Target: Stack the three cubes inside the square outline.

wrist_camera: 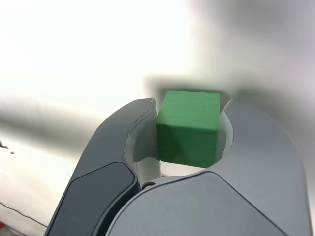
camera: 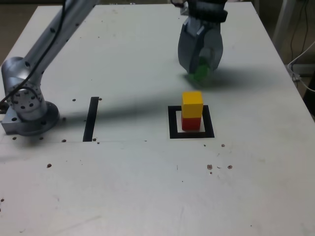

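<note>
1. The dark-grey two-fingered gripper (wrist_camera: 192, 102) is clamped on the solid green cube (wrist_camera: 188, 129), beyond the outline on the exterior view's far side.
2. Likely light, stiff and hardly fragile; smooth faces might slip.
3. Best held squarely by opposite side faces.

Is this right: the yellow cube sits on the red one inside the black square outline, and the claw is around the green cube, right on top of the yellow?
Not quite: the solid green cube is apart from the yellow cube, near the far side of the table, as the exterior view shows. The rest holds.
</note>
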